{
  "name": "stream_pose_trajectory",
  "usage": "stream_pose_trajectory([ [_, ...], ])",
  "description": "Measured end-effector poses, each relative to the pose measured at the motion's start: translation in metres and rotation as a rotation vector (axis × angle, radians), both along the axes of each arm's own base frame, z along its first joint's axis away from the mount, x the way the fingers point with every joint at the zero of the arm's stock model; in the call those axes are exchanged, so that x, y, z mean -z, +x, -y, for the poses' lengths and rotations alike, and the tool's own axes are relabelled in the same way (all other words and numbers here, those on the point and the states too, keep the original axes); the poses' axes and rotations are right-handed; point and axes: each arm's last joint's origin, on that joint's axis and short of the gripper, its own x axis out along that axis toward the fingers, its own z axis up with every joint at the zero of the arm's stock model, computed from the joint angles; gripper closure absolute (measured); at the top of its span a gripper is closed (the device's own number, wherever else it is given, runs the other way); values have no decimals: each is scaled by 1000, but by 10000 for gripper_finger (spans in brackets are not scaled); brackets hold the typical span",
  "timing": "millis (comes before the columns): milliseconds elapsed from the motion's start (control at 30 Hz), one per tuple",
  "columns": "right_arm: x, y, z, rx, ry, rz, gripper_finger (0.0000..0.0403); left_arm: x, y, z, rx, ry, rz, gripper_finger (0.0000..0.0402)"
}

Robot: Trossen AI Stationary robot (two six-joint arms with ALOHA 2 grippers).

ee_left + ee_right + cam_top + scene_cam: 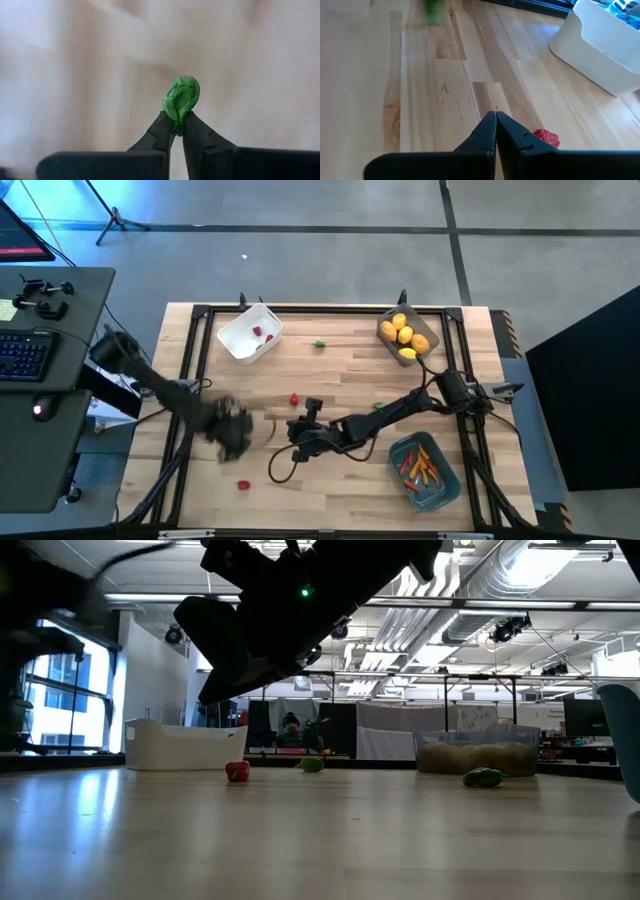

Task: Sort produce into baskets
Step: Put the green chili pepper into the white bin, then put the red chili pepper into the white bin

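My left gripper (235, 438) hovers over the table's left middle, shut on a small green piece of produce (181, 97). My right gripper (300, 430) stands shut and empty near the table's middle, beside a red piece (546, 137) that lies on the wood. Loose pieces lie on the table: red ones (294, 399) (243, 485) and green ones (319, 343) (378, 406). The white basket (236, 345) at the far left holds red pieces. Yellow fruits fill the translucent basket (424, 326) at the far right. The blue basket (447, 490) at the near right holds orange and red pieces. My left gripper pinches the green piece by its end nearest the fingers (177, 116), between the two fingertips (162, 127). The fingers come from above, pointing down. Most of the piece sticks out past the tips, lifted clear of the table.
A black frame (300, 310) runs round the table's edges. A cable (280, 470) loops on the wood near my right gripper. A desk with a keyboard (25, 355) stands left of the table. Bare wood lies along the near edge between the red piece and the blue basket.
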Motion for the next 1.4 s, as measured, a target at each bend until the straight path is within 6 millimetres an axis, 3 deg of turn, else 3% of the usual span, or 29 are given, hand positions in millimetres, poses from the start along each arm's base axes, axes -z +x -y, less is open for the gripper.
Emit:
stream_pose_trajectory([
  [200, 0, 0, 0, -4, -5, 0, 403, -34, 11, -83, -304, 144, 218, 396],
  [333, 0, 1, 2, 5, -9, 1, 403, -43, 6, -142, -477, 280, 234, 396],
  [533, -1, 2, 8, 16, -11, 4, 403, -38, 1, -221, -587, 352, 210, 396],
  [700, -1, 3, 9, 18, -14, 3, 403, -17, -7, -268, -619, 263, 157, 396],
  [833, -1, 3, 9, 17, -13, 3, 403, 6, -9, -287, -628, 216, 77, 396],
  [1000, -1, 3, 9, 17, -13, 2, 403, 20, -3, -296, -626, 204, 62, 379],
  [1167, 0, 2, 11, 14, -18, -16, 403, 16, 4, -293, -596, 235, 117, 322],
  [1400, 5, 0, 21, 17, -19, -94, 403, -6, 13, -278, -531, 284, 256, 246],
])
